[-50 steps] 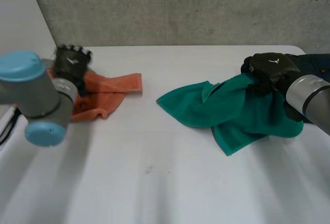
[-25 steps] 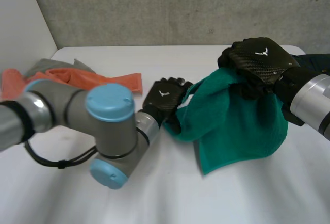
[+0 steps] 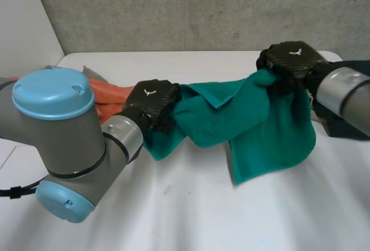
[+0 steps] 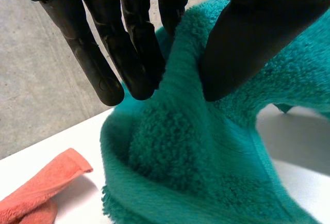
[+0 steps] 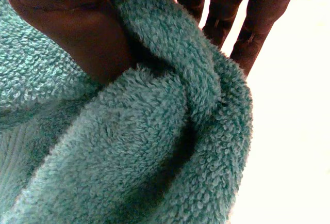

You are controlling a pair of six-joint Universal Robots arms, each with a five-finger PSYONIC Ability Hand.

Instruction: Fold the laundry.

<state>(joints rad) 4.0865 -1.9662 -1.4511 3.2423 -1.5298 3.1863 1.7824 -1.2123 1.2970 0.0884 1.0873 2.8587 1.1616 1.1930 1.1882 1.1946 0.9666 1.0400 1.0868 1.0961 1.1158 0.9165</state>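
Head view: green terry towel (image 3: 254, 118) held up above the white surface (image 3: 191, 210), strung between both arms. The left robot hand (image 3: 151, 103) grips its near-left end and the right robot hand (image 3: 295, 63) its far-right upper edge. The mid section sags and a lower corner hangs toward the surface; contact can't be told. A crumpled orange terry cloth (image 3: 110, 96) lies just behind the left forearm. Left wrist view: left robot hand (image 4: 247, 43) clenched on a thick fold of towel (image 4: 196, 157), fingers (image 4: 129, 53) on one side, thumb opposite; orange terry cloth (image 4: 36, 195) on the surface beyond. Right wrist view: right robot hand (image 5: 72, 33) pinching a rolled towel edge (image 5: 154, 131) between thumb and fingers (image 5: 221, 12). Risks, as judged: both grips sit on bunched folds, not clean corners, so pulling apart would likely give a skewed spread. The thick pile may creep out of either pinch under tension. The trailing corner may drag and tuck under. The left arm may sweep the orange cloth along.
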